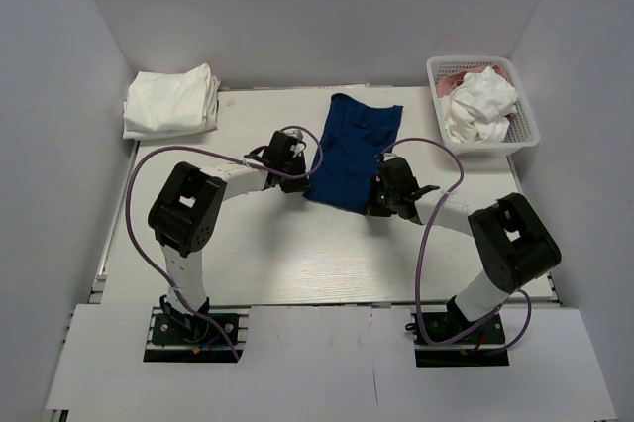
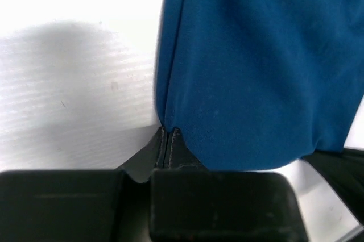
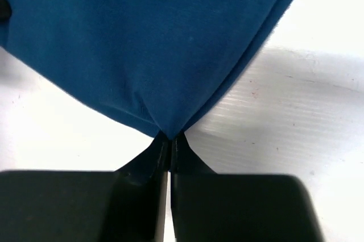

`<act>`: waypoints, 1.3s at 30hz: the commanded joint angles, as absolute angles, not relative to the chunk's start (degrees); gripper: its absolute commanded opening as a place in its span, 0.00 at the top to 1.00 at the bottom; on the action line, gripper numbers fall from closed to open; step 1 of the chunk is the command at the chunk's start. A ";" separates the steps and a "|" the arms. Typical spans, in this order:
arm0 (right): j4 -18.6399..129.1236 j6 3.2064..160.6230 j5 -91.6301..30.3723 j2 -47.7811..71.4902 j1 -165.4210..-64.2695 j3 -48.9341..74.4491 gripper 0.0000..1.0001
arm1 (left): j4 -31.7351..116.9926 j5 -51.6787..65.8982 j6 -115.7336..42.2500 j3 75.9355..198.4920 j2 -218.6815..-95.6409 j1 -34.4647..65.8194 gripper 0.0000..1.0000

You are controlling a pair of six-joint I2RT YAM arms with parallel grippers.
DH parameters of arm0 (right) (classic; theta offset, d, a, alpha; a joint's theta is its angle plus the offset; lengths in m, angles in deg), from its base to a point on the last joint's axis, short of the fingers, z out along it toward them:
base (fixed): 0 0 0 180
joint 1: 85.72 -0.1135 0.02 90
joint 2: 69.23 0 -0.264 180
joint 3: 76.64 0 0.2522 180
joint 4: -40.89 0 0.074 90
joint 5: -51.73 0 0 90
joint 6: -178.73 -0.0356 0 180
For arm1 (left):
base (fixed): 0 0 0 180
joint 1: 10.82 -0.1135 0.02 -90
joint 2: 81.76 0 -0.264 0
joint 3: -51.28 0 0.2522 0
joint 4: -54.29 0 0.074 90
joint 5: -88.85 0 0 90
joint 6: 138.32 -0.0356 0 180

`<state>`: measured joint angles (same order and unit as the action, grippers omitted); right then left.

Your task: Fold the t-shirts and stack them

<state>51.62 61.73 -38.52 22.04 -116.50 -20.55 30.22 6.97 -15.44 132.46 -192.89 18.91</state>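
A navy blue t-shirt (image 1: 351,150) lies folded lengthwise in the middle of the table. My left gripper (image 1: 300,182) is shut on its near left corner; the left wrist view shows the cloth (image 2: 256,66) pinched at my gripper (image 2: 168,131). My right gripper (image 1: 377,202) is shut on its near right corner; the right wrist view shows the cloth (image 3: 153,43) gathered to a point at my gripper (image 3: 169,137). Folded white t-shirts (image 1: 170,101) are stacked at the back left. Crumpled white (image 1: 480,105) and pink (image 1: 458,80) t-shirts lie in a basket.
The white lattice basket (image 1: 527,133) stands at the back right. Grey walls close in the table on three sides. Purple cables loop off both arms above the table (image 1: 297,254).
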 commanded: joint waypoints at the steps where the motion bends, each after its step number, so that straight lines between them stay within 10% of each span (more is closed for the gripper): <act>1: 53.15 62.01 -39.32 20.78 -116.92 -20.95 1.00 | 26.37 10.35 -16.33 128.33 -190.57 19.24 1.00; 19: 74.60 62.98 -35.72 -13.68 -122.02 -15.16 1.00 | 24.70 14.41 -14.32 119.27 -153.05 24.33 1.00; 39: 68.80 62.27 -49.70 -0.16 -117.02 -4.17 1.00 | 18.46 -6.16 -13.60 142.29 -170.07 21.96 1.00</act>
<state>71.99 61.53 -47.37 -2.07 -118.86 -7.61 19.49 -1.38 -13.78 137.99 -169.02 22.87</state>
